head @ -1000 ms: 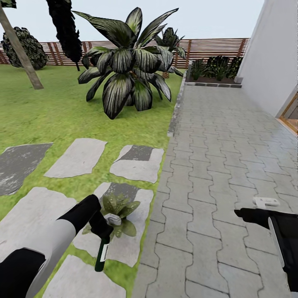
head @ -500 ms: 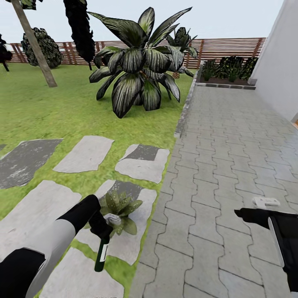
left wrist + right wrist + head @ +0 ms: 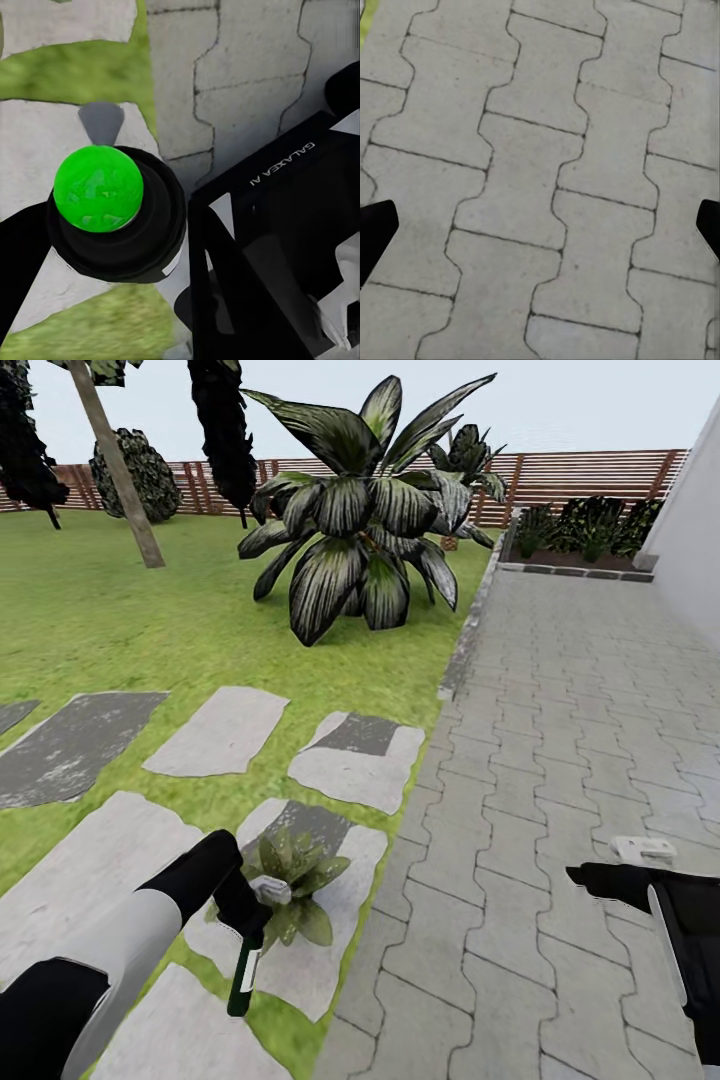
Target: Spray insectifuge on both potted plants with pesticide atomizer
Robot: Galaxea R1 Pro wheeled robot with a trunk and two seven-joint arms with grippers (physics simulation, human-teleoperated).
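Below, left pincer clamps the slim, glossy pesticide atomizer — upright.

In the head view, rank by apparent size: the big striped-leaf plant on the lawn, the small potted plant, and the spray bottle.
1. Big striped-leaf plant, largest though farthest from the camera.
2. Small potted plant, partly hidden by the left end effector.
3. Spray bottle, hanging from that end effector, smallest.

Grey interlocking paving is lying flat beneath the right gripper, whose two dark fingertips are standing wide apart, with nothing between them.
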